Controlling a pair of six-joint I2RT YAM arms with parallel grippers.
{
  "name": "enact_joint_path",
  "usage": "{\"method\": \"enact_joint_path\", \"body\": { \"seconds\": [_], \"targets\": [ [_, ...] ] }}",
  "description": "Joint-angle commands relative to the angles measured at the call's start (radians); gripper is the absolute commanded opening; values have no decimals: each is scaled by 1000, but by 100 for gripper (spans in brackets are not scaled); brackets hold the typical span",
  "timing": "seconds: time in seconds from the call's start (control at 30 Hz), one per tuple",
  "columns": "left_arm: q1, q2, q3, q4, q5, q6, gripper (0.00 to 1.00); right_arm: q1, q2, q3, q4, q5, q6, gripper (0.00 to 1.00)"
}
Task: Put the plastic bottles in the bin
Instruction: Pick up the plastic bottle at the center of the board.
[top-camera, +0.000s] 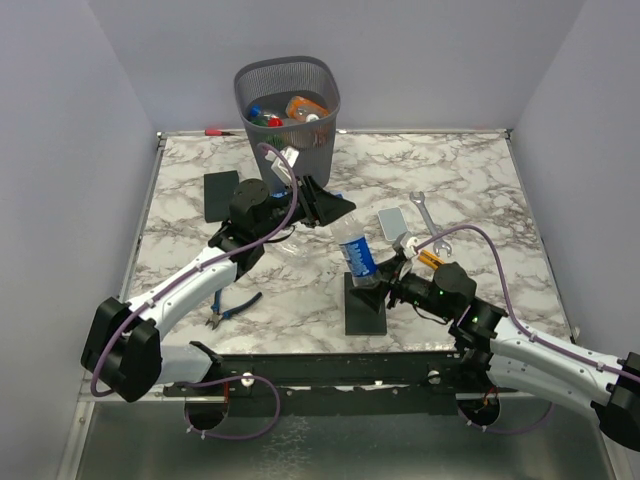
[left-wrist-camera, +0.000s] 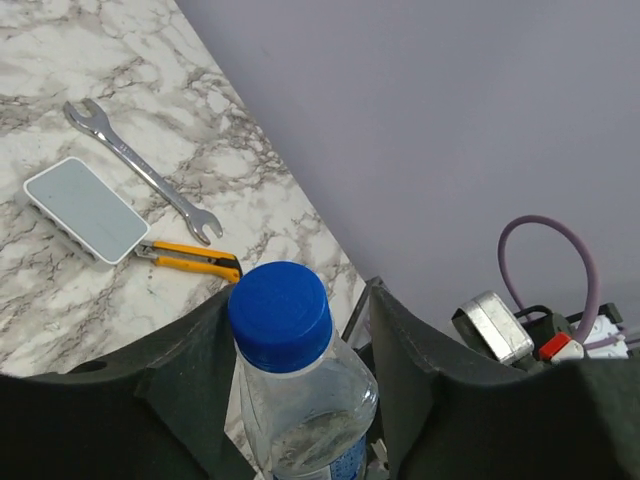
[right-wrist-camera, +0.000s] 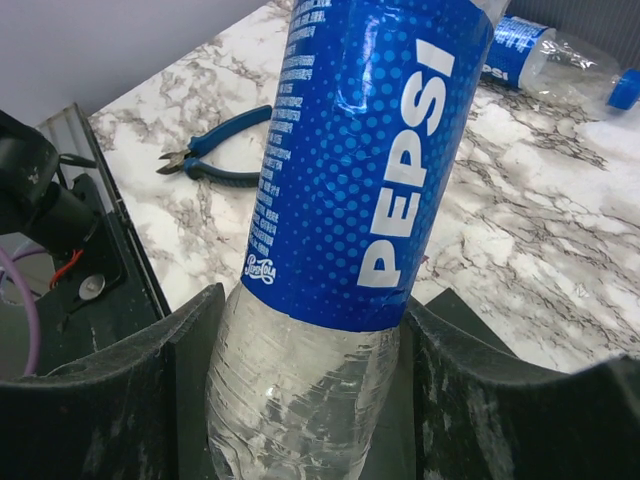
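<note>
The right gripper (right-wrist-camera: 310, 345) is clamped on the lower body of the Pepsi bottle (top-camera: 357, 250), which stands nearly upright over a black slab (top-camera: 365, 315). The left gripper (left-wrist-camera: 300, 320) has its jaws parted on both sides of the blue cap (left-wrist-camera: 280, 312), seemingly without pressing it. The bin (top-camera: 325, 135) lies beyond the bottle, nearer to the left arm.

Robot test cell in a lab: marble-pattern tabletop (top-camera: 480, 190) boxed in on three sides by plain pale-lilac panels (top-camera: 60, 150), like a purpose-built enclosure. Left arm (top-camera: 185, 285) and right arm (top-camera: 545, 360) bolted to a metal rail (top-camera: 340, 372) at the near edge, purple cable (top-camera: 290, 205) looping loose. Bench clutter about: wrench (top-camera: 424, 207), blue-handled pliers (top-camera: 232, 310), orange utility knife (left-wrist-camera: 190, 262), wire-mesh bin (top-camera: 290, 75) at the far side
</note>
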Motion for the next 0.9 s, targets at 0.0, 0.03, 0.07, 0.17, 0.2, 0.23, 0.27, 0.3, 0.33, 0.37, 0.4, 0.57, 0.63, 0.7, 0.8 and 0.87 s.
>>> {"method": "enact_joint_path", "body": {
  "seconds": [0.0,0.03,0.07,0.17,0.2,0.23,0.27,0.3,0.33,0.37,0.4,0.57,0.63,0.7,0.8,0.87],
  "targets": [
    [-10,15,30,11,35,11,44,9,-2,31,-1,-14,-10,45],
    [-11,15,27,11,35,13,37,9,1,33,-2,-14,-12,45],
    [-12,13,25,11,33,14,30,10,3,36,-3,-16,-13,45],
    [-12,4,26,11,23,25,11,10,17,58,-25,-20,-5,54],
    [-12,-1,27,11,19,30,3,11,27,75,-46,-22,-1,63],
    [-12,-6,29,11,11,36,0,12,39,93,-69,-27,7,73],
    [-12,-13,30,11,1,43,0,10,52,121,-101,-30,19,81],
    [-12,-21,33,10,-11,55,0,11,62,150,-145,-35,33,89],
    [-12,-28,39,12,-24,65,0,11,68,175,-170,-42,45,96],
    [-12,-36,46,9,-43,77,0,11,68,198,-194,-47,56,100],
    [-12,-44,55,6,-64,89,0,11,63,219,-216,-52,68,100],
    [-11,-90,121,-4,-191,185,0,11,13,323,-346,-57,133,100],
    [-12,-104,155,-14,-238,229,0,11,1,372,-401,-58,152,100],
    [-11,-112,189,-25,-275,272,0,11,-11,408,-440,-60,169,100],
    [-12,-124,227,-38,-320,331,0,11,-39,444,-466,-56,193,100],
    [-11,-142,242,-46,-360,383,0,11,-69,454,-469,-46,200,100]
  ]
}}
